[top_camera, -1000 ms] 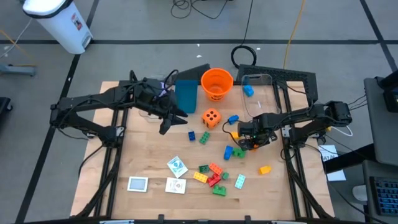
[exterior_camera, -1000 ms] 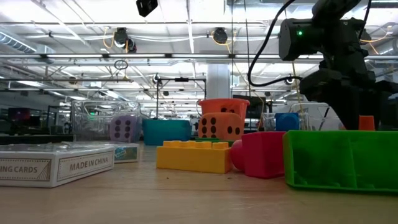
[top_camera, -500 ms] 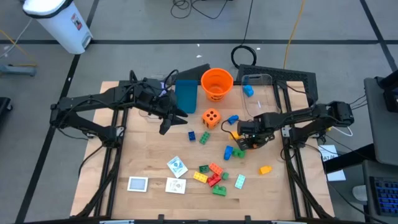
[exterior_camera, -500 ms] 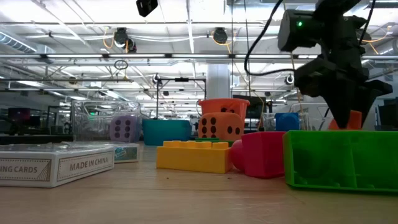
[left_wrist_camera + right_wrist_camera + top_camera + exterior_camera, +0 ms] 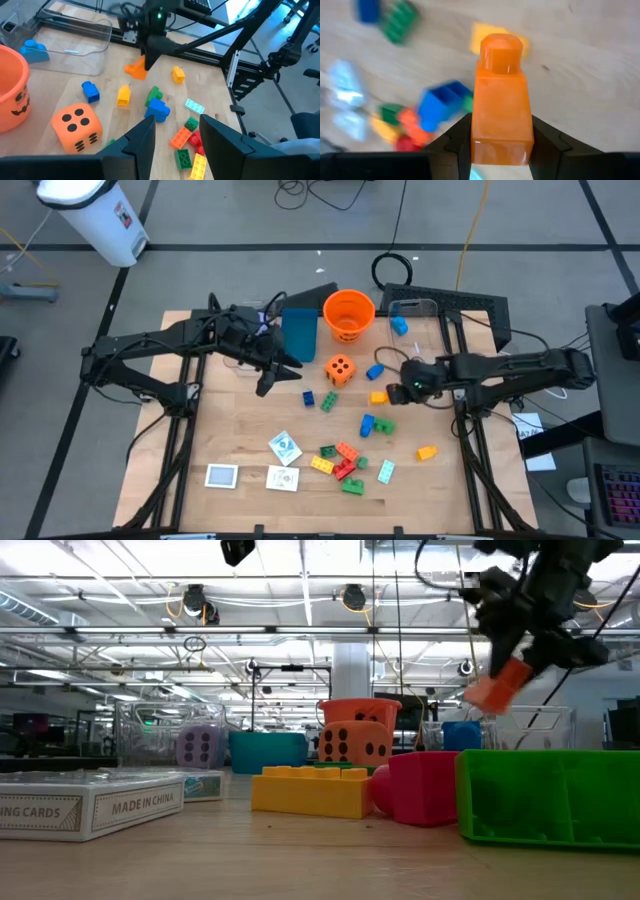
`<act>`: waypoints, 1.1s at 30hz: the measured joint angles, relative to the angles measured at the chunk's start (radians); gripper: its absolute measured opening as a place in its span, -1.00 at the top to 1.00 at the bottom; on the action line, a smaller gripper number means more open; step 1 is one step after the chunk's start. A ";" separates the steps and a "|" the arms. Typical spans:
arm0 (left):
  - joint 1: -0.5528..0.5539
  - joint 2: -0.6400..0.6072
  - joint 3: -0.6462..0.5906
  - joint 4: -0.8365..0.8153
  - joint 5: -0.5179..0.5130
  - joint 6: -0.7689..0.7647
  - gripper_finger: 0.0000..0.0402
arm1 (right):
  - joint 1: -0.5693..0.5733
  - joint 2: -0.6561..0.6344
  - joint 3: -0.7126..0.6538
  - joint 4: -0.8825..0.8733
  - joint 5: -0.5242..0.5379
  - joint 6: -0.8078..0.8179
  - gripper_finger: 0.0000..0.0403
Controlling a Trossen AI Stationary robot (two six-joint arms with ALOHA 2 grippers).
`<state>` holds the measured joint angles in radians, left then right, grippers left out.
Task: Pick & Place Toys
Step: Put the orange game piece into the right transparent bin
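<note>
Right gripper (image 5: 501,145) is clamped on 1 glossy orange brick (image 5: 500,100) with 1 round stud, lifted above the table (image 5: 240,430); left gripper (image 5: 175,135) fingers stand apart, empty.

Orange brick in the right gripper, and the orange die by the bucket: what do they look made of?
The orange brick, held off the table in the right gripper, looks like hard, glossy moulded plastic: it has crisp edges, a round stud and light glints on its faces. The orange die looks matte and rounded at the corners, possibly foam or soft plastic; the pictures leave that open.
</note>
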<state>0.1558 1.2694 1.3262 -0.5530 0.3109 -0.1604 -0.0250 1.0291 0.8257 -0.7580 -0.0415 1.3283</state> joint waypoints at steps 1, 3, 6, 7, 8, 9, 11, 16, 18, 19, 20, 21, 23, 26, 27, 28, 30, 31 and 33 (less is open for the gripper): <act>0.000 0.000 0.000 0.005 0.000 0.001 0.21 | 0.000 -0.018 0.000 0.028 0.026 0.003 0.34; 0.001 0.000 0.000 0.015 -0.001 0.003 0.21 | 0.000 -0.051 0.000 0.093 0.084 -0.008 0.35; 0.001 0.000 0.000 0.034 -0.001 0.010 0.21 | -0.002 -0.089 0.000 0.197 0.174 -0.050 0.35; 0.001 0.000 0.000 0.034 -0.001 0.013 0.21 | -0.004 -0.100 0.000 0.230 0.199 -0.071 0.35; 0.001 0.000 0.000 0.034 -0.001 0.020 0.21 | -0.009 -0.108 0.000 0.260 0.217 -0.097 0.35; 0.001 0.000 0.000 0.034 -0.001 0.023 0.21 | -0.015 -0.116 0.000 0.287 0.228 -0.123 0.35; 0.001 0.000 0.000 0.034 -0.001 0.025 0.21 | -0.035 -0.129 0.001 0.328 0.229 -0.166 0.35; 0.001 0.000 0.000 0.034 -0.001 0.027 0.21 | -0.106 -0.136 0.026 0.344 0.229 -0.263 0.35; 0.002 0.000 0.000 0.034 -0.001 0.027 0.21 | -0.144 -0.130 0.055 0.346 0.229 -0.320 0.35; 0.002 0.000 0.000 0.034 -0.001 0.027 0.21 | -0.164 -0.127 0.072 0.345 0.229 -0.352 0.35; 0.002 0.000 0.000 0.034 -0.001 0.027 0.21 | -0.184 -0.123 0.093 0.336 0.229 -0.386 0.35; 0.002 0.000 0.000 0.034 -0.001 0.027 0.21 | -0.206 -0.116 0.118 0.321 0.228 -0.421 0.35; 0.002 0.000 0.000 0.034 -0.001 0.027 0.21 | -0.250 -0.102 0.177 0.279 0.230 -0.494 0.35; 0.002 0.000 0.000 0.034 -0.001 0.027 0.21 | -0.314 -0.069 0.280 0.169 0.260 -0.608 0.35; 0.002 0.000 0.000 0.034 -0.001 0.027 0.21 | -0.333 -0.057 0.314 0.131 0.288 -0.643 0.35; 0.002 0.000 0.000 0.034 -0.001 0.027 0.21 | -0.352 -0.044 0.347 0.091 0.323 -0.680 0.35; 0.002 0.000 0.000 0.034 -0.006 0.023 0.21 | -0.386 -0.017 0.407 0.032 0.412 -0.754 0.35; 0.002 0.000 0.000 0.034 -0.010 0.022 0.21 | -0.401 -0.005 0.430 0.016 0.451 -0.791 0.35; 0.002 0.000 0.000 0.034 -0.022 0.020 0.21 | -0.431 0.016 0.463 0.001 0.528 -0.859 0.35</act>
<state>0.1574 1.2697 1.3262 -0.5190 0.2890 -0.1404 -0.4562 1.0448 1.2885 -0.7570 0.4869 0.4689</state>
